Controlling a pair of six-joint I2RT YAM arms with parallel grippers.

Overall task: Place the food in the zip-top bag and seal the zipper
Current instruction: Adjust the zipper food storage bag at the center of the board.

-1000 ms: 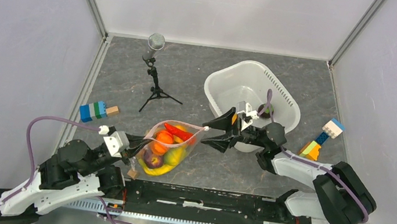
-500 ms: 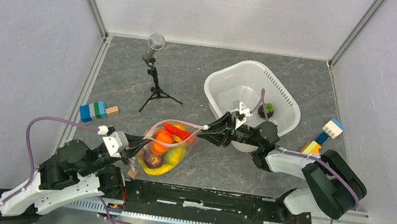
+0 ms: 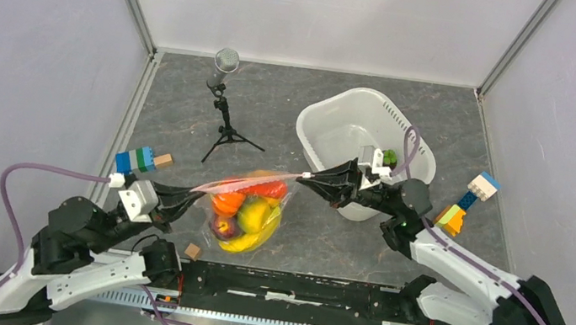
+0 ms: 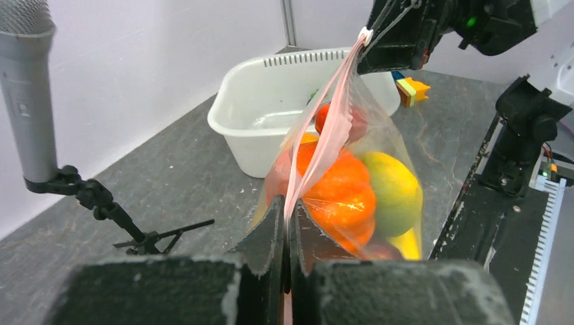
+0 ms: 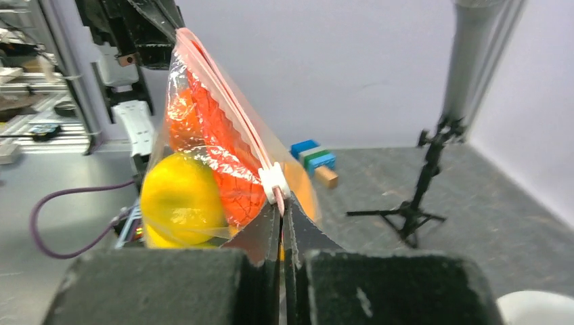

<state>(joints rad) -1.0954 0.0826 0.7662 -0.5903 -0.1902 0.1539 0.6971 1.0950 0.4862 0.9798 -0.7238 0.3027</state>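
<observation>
The zip-top bag (image 3: 250,212) hangs between my two grippers, holding the food: an orange pumpkin (image 3: 226,202), a yellow-green mango (image 3: 259,212), a banana (image 3: 243,244), and red and maroon pieces. The pink zipper (image 3: 252,181) runs taut and straight from one gripper to the other. My left gripper (image 3: 192,192) is shut on the zipper's left end (image 4: 289,206). My right gripper (image 3: 308,176) is shut on the right end, just behind the white slider (image 5: 273,181). A green-topped piece (image 3: 390,157) lies in the white tub (image 3: 342,115), partly hidden by the right arm.
A microphone on a small tripod (image 3: 226,65) stands at the back left. Coloured block stacks lie at the left (image 3: 140,160) and at the right (image 3: 466,200). A small brown cube (image 3: 191,249) sits near the front rail, below the bag.
My right gripper has closed on the zipper's right end. The left arm has risen, and the zipper is stretched straight and the bag hangs beneath it.
</observation>
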